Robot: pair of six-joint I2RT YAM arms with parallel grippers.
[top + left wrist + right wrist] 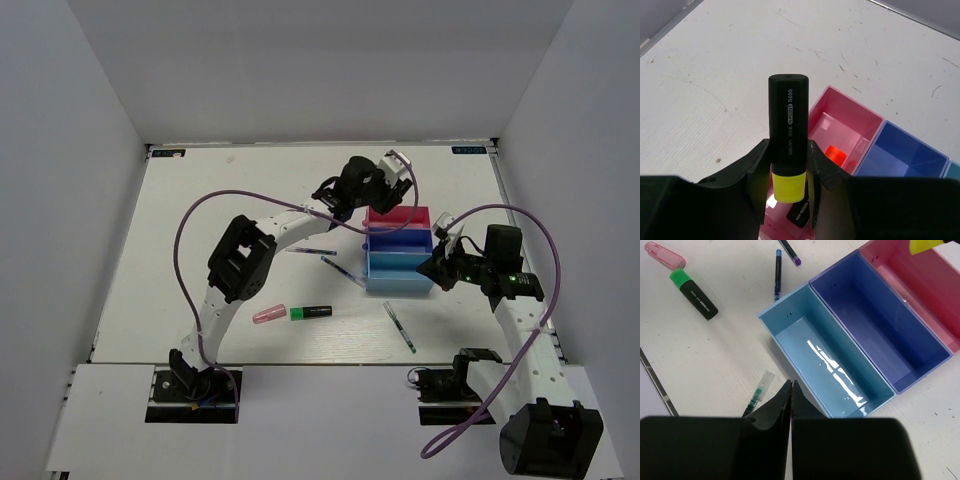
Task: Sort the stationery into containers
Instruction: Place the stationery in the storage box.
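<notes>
My left gripper (788, 155) is shut on a black highlighter with a yellow end (788, 120) and holds it over the pink tray (852, 112); in the top view the gripper (383, 200) hangs above that tray (397, 217). An orange-red item (834, 154) and a black item (799, 216) lie inside it. My right gripper (791, 386) is shut and empty beside the light blue tray (790, 315), near a green-ended pen (757, 394). On the table lie a pink highlighter (269, 314), a green highlighter with a black body (311, 312) and three thin pens (310, 250) (343, 270).
The purple-blue tray (398, 241) sits between the pink and the light blue tray (400, 272). The green-ended pen (400, 327) lies in front of the trays. White walls close the table at the back and both sides.
</notes>
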